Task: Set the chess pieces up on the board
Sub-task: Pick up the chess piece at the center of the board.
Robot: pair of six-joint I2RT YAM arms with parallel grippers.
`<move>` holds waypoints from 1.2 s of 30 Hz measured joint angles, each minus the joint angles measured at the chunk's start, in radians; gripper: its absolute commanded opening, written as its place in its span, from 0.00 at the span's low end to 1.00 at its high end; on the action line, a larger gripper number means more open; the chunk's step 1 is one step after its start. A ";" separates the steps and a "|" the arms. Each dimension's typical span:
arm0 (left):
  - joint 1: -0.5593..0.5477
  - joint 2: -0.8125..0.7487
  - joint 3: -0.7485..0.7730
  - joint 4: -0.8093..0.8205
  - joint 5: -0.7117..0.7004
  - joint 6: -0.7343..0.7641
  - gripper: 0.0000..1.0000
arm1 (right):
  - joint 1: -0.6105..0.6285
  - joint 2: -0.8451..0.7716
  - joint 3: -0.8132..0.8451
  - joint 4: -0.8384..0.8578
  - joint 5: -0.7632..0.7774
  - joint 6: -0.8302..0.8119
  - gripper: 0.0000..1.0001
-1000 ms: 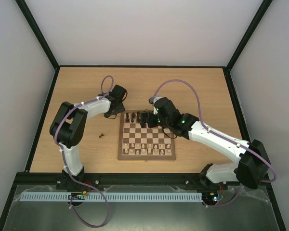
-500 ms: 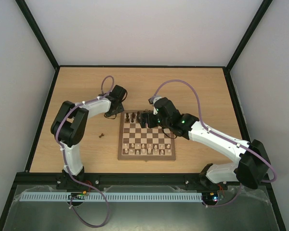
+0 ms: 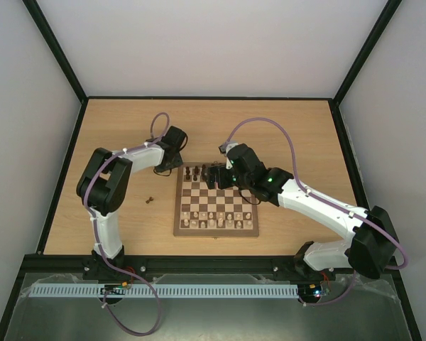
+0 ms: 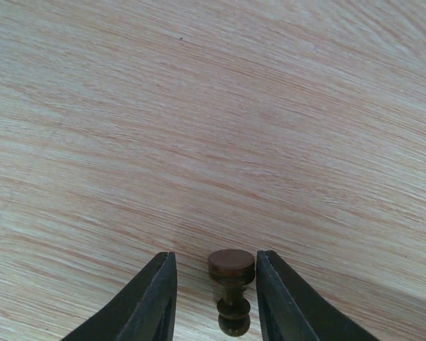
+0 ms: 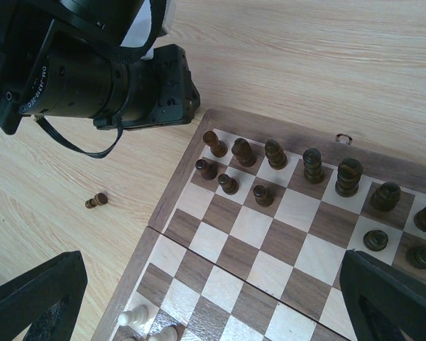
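Dark pawn (image 4: 231, 265): is lying on the table (image 4: 199, 106), just beside the far-left corner of the board (image 3: 216, 234).
Left gripper (image 4: 214, 257): is standing half open around the pawn, gripping nothing yet.
Right gripper (image 5: 209, 266): is hovering wide open and empty over the board.
Advice: I think the fingers should be centring on the pawn's neck before pinching, so it is not rolling away.

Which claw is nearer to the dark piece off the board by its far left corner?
Left. The left claw straddles the piece; the right claw hangs over the far rows of the board.
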 measured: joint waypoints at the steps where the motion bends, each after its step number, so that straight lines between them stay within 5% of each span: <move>1: 0.000 0.000 0.000 0.000 0.000 0.001 0.31 | 0.000 0.000 0.000 0.000 0.000 0.000 0.99; 8: 0.007 0.021 0.021 0.008 0.001 0.007 0.23 | 0.001 0.000 0.000 0.000 0.000 0.000 0.99; 14: 0.012 0.032 0.028 0.013 0.004 0.019 0.02 | 0.002 0.000 0.000 0.000 0.000 0.000 0.99; 25: 0.026 0.019 0.026 0.013 0.037 0.012 0.02 | 0.002 0.000 0.000 0.000 0.001 0.000 0.99; 36: 0.060 -0.113 0.178 -0.162 0.286 -0.044 0.02 | 0.056 -0.011 -0.019 0.019 0.053 -0.034 0.95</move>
